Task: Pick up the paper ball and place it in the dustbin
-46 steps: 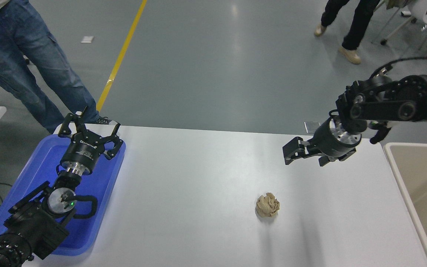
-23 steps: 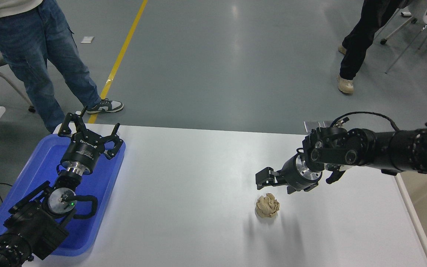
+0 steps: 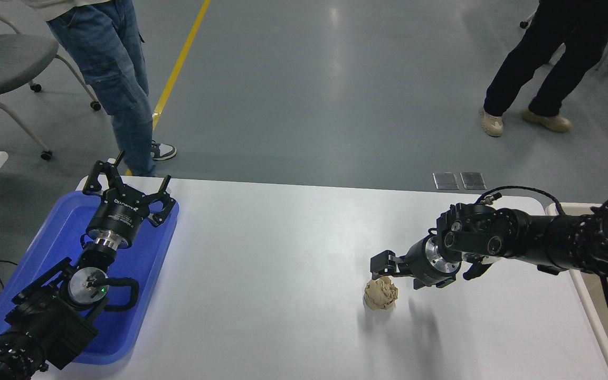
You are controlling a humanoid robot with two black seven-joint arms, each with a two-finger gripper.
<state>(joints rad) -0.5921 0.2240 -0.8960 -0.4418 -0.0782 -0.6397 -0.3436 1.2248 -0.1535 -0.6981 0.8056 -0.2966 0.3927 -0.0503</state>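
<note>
The paper ball [image 3: 380, 294], a crumpled tan wad, lies on the white table [image 3: 262, 264] right of the middle. My right gripper [image 3: 386, 265] reaches in from the right edge and hovers low, just behind and above the ball, its fingers open and holding nothing. The dustbin [image 3: 591, 311] shows only as a pale cream rim and a strip of beige inside at the right edge, partly hidden by my right arm. My left gripper [image 3: 124, 182] is parked open over the blue tray at the lower left.
The shallow blue tray [image 3: 140, 285] lies at the table's left end under the left arm. One person in jeans [image 3: 116, 79] stands at the far left corner, beside a grey chair [image 3: 3, 58]. Another in dark trousers [image 3: 557, 63] stands at the far right.
My right gripper has swung left and down from high over the table's far right to just above the paper ball. The ball has not moved. Both people have shifted.
</note>
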